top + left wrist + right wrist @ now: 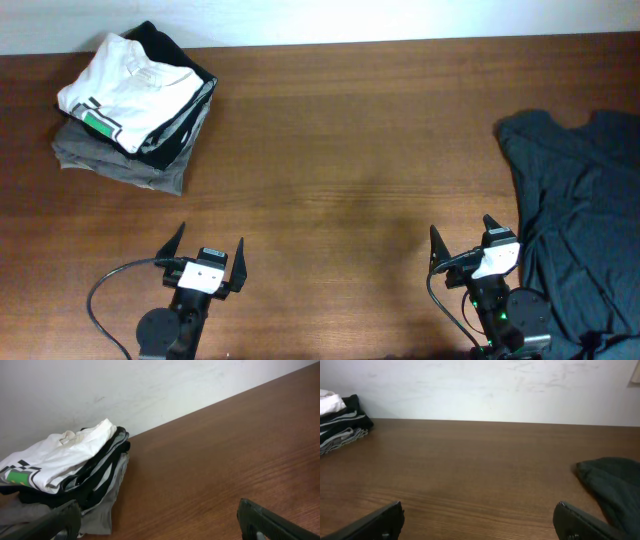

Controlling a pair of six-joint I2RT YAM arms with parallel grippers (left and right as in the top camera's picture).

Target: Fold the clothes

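A dark teal garment [585, 220] lies unfolded and rumpled at the table's right side; its edge shows in the right wrist view [615, 485]. A stack of folded clothes [135, 100], white shirt on top over black and grey ones, sits at the far left; it also shows in the left wrist view [60, 475] and the right wrist view [340, 422]. My left gripper [208, 253] is open and empty near the front edge. My right gripper [463, 238] is open and empty, just left of the dark garment. Both sets of jaws [160, 520] [480, 520] hold nothing.
The brown wooden table [340, 150] runs to a white wall [480, 385] at the back. Cables [105, 290] loop by the arm bases at the front edge.
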